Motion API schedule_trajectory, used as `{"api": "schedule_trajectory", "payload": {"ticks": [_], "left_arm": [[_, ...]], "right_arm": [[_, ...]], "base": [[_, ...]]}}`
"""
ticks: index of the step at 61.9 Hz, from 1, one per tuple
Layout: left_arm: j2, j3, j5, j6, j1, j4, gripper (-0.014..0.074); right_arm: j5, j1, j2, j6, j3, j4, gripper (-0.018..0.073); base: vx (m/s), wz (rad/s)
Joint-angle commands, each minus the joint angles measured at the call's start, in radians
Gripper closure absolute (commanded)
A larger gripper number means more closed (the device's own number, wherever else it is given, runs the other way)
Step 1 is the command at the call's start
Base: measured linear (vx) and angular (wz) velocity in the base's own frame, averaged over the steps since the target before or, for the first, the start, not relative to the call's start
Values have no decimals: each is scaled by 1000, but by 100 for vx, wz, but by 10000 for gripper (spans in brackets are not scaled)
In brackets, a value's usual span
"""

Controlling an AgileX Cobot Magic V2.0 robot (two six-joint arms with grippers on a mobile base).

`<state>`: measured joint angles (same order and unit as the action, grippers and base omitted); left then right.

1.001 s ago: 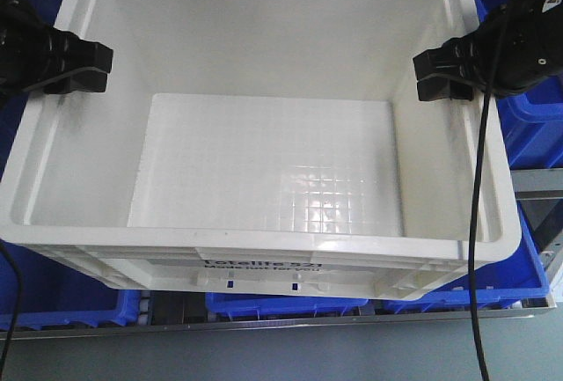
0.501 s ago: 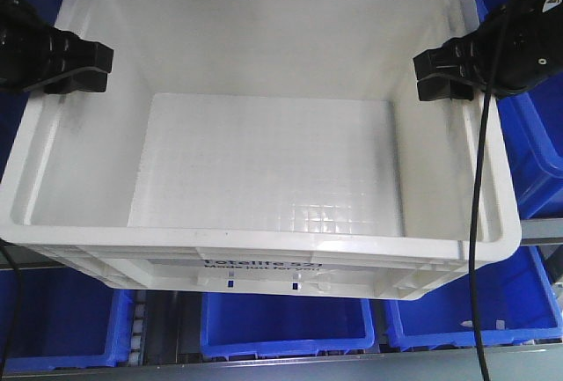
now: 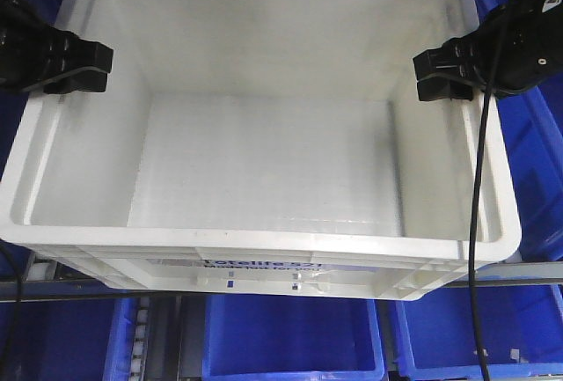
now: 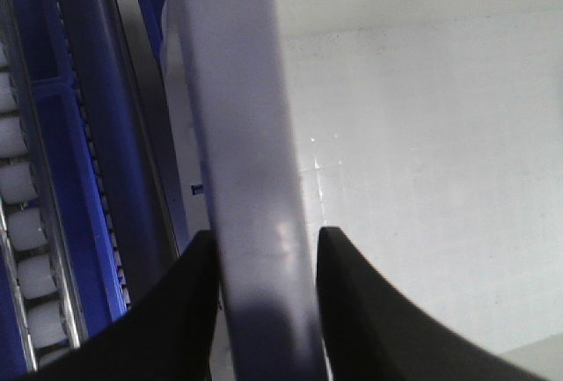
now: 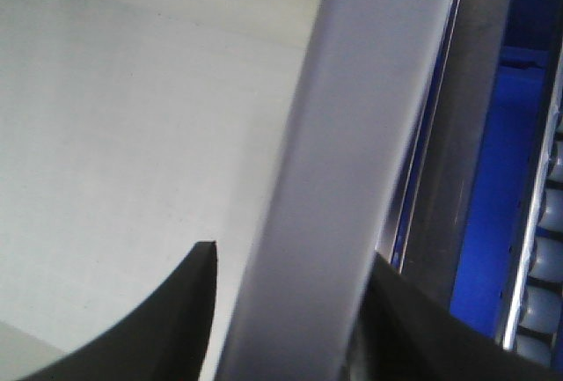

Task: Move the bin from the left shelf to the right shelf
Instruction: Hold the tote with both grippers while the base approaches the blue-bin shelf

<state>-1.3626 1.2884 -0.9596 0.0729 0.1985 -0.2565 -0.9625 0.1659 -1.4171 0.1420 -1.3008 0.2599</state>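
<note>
Shows the white bin [image 3: 264, 47] filling most of the front view, empty and open side up, with its ribbed front face low in the picture and black print [image 3: 255, 264] there, readable only in part as "Totelife". Holds it from both sides at once. Clamps the left side wall with the left gripper [image 3: 88, 69], black fingers [image 4: 189, 311] closed on the rim [image 4: 255, 179], one inside the bin and one outside, both pressed against the plastic in the left wrist view. Does the same on the right side wall with the right gripper [image 3: 437, 75], inner finger against the pale inside wall and outer finger on the far side of the rim in the right wrist view. Places the bin in front of the shelf, above a row of blue bins [image 3: 290, 337] seen under its front edge, and across a grey shelf rail [image 3: 528, 277] that passes behind its lower corners. Cannot tell from these views about any support under the base. Shows white rollers [image 4: 26, 231] and blue plastic just outside the left wall, and grey metal with more blue just outside the right wall. Trails a black cable [image 3: 479, 223] from the right arm down over the bin's right rim.
</note>
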Motion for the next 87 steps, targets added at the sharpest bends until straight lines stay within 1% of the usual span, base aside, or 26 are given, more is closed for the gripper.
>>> {"api": "schedule_trajectory", "payload": {"ticks": [1,87], "left_arm": [[51,40,74,45,5,-41,601],[51,40,74,45,5,-41,601]], "right_arm": [[83,-8,40,10,-39,-22,564],[82,-8,40,10,-39,-22,564]], "base": [[10,5],[2,0]]}}
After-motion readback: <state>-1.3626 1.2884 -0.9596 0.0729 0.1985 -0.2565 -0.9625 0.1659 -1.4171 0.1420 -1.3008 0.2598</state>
